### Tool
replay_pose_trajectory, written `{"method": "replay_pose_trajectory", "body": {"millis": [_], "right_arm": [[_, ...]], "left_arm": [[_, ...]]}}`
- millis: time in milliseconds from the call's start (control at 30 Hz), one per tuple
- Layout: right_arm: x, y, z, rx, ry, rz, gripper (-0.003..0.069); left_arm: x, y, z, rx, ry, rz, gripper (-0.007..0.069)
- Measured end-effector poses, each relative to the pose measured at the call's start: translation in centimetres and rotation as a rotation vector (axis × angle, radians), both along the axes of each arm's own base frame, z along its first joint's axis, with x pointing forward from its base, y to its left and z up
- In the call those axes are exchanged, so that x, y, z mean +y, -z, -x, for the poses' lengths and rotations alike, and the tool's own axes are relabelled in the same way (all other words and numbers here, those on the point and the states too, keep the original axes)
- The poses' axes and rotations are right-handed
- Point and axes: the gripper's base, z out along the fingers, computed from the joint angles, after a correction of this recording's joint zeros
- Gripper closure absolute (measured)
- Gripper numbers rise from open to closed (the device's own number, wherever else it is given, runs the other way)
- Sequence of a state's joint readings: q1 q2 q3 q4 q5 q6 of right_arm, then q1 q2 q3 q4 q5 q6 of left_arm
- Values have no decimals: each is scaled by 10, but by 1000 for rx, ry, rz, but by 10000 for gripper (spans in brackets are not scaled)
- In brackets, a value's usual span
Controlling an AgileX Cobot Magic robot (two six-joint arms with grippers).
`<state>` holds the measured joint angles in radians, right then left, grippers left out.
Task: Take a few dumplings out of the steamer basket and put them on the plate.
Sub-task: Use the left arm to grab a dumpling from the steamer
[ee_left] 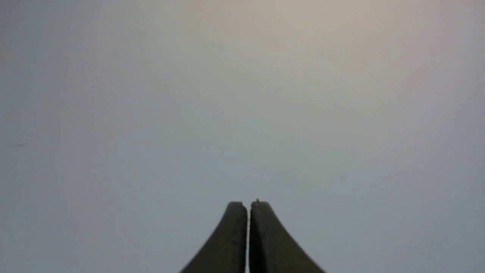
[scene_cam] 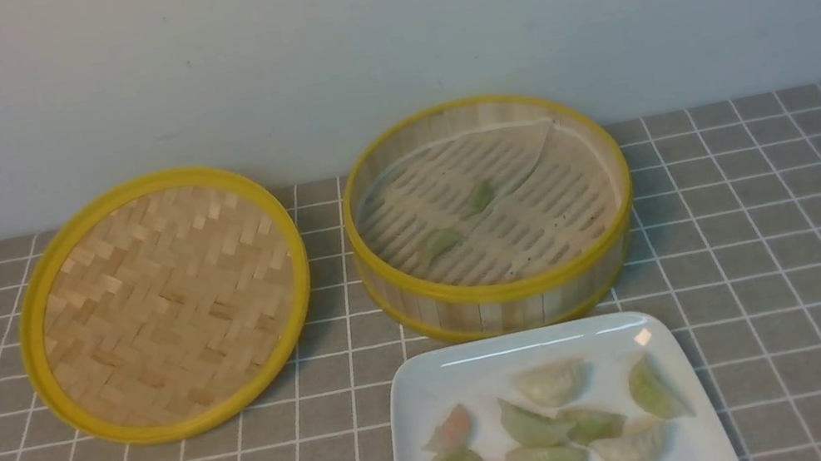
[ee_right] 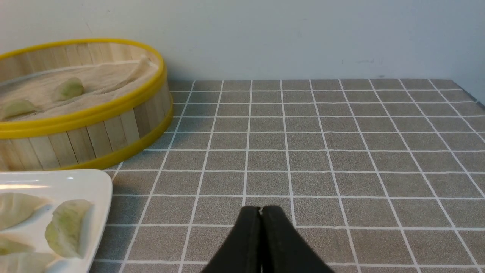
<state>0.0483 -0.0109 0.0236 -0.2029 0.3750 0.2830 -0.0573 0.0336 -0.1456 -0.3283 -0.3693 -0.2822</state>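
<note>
Dumplings (scene_cam: 440, 243), two small green ones, lie on the floor of the steamer basket (scene_cam: 503, 288) — if these are next, open the right end effector (ee_right: 260, 211), now pressed together like the left end effector (ee_left: 248, 206), come down from above and squeeze softly, because they look easy to tear. More sit on the plate (scene_cam: 685, 351), so a bare bit of it would be a good spot to set each one down. The plate's near edge is cut off in the front view — some dumplings there are too.
</note>
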Motion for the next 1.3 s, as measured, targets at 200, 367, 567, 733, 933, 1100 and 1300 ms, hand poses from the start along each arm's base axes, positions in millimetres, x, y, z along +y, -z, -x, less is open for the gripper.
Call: {"method": "replay_pose_trajectory", "body": {"millis": [200,367,567,733,933,1100,1300], "right_arm": [[0,0,0,1,0,0,673],[0,0,0,1,0,0,673],[0,0,0,1,0,0,673],[0,0,0,1,0,0,673],[0,0,0,1,0,0,673],[0,0,0,0,0,0,673],[0,0,0,0,0,0,673]], "left_arm": [[-18,-86,-48,544,128,-196,629],[-26,-97,-106,1065,229,-367,629],[-37,-79,-169,1372,398,-540,629],[-68,-57,-207,1350,537,-642,629],[-136,-51,-259,1322,707,-792,629],[-196,-41,-306,1352,848,-946,629],[-248,2,-355,1422,854,-1173,577]]}}
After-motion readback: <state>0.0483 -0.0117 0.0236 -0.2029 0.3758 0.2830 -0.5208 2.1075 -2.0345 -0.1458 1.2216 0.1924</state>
